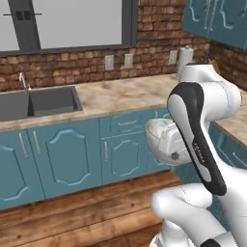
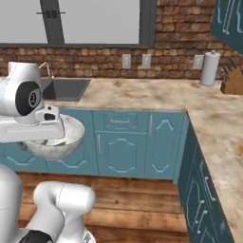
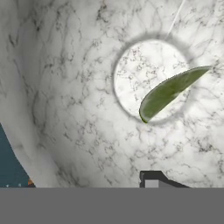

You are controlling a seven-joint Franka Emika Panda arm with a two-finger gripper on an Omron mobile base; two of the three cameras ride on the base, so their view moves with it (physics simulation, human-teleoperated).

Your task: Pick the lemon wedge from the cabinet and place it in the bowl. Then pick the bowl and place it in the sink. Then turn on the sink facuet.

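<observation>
The whitish-grey speckled bowl (image 2: 56, 142) hangs in the air in front of the teal base cabinets, level with their drawer fronts. My gripper (image 2: 48, 135) is shut on its rim from above. In the left base view the bowl (image 1: 159, 136) is partly hidden behind my arm. The hand view looks into the bowl (image 3: 65, 100), where the green lemon wedge (image 3: 168, 91) lies across the flat bottom; one dark fingertip (image 3: 153, 178) shows inside the wall. The dark double sink (image 1: 41, 101) (image 2: 66, 88) lies well to the left, with the thin faucet (image 1: 22, 80) (image 2: 45, 67) behind it.
Teal wall cabinets (image 1: 217, 17) (image 2: 231, 19) hang at the upper right. A paper towel roll (image 2: 209, 69) and a knife block (image 2: 232, 81) stand in the counter's (image 2: 156, 97) back corner. The counter turns along the right side. Wooden floor lies below.
</observation>
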